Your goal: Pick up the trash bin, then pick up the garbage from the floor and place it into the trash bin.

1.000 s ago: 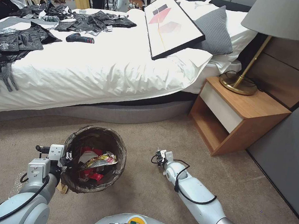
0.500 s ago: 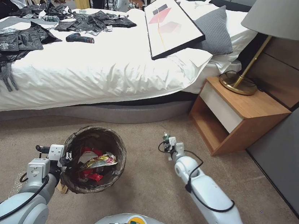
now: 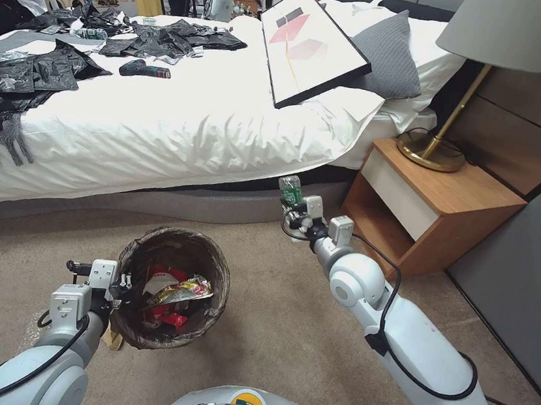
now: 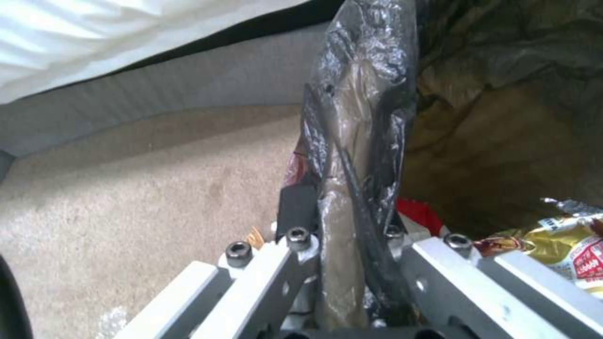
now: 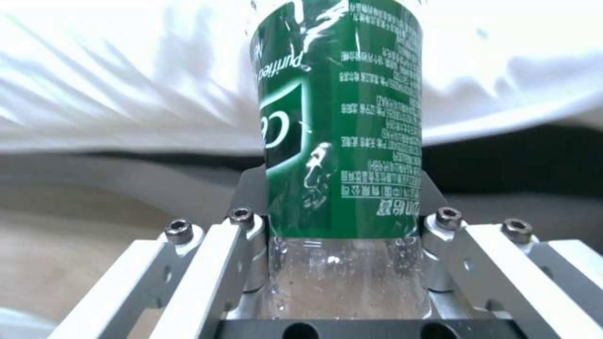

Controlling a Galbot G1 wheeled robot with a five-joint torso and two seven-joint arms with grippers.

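Bottle gripped and lifted by right arm, bin held by left, drop not yet made

You've got the bed (image 3: pixel 181 126) across 12 o'clock, nightstand (image 3: pixel 427 208) at 2; the trash bin (image 3: pixel 171 289) sits at 7 o'clock, part-filled with wrappers, and your left gripper (image 4: pixel 342 235) is clamped on its lined rim (image 4: pixel 361 117). Your right gripper (image 5: pixel 342 221) is closed around the green-labelled bottle (image 5: pixel 339 122), raised at 12 to 1 o'clock near the bed edge, well apart from the bin. Risks as I read them: pads sit low on a slick body, so a fast swing could let it twist or slip; release short of the opening and it bounces off the rim; a hard knock could shift the rim in the left grip
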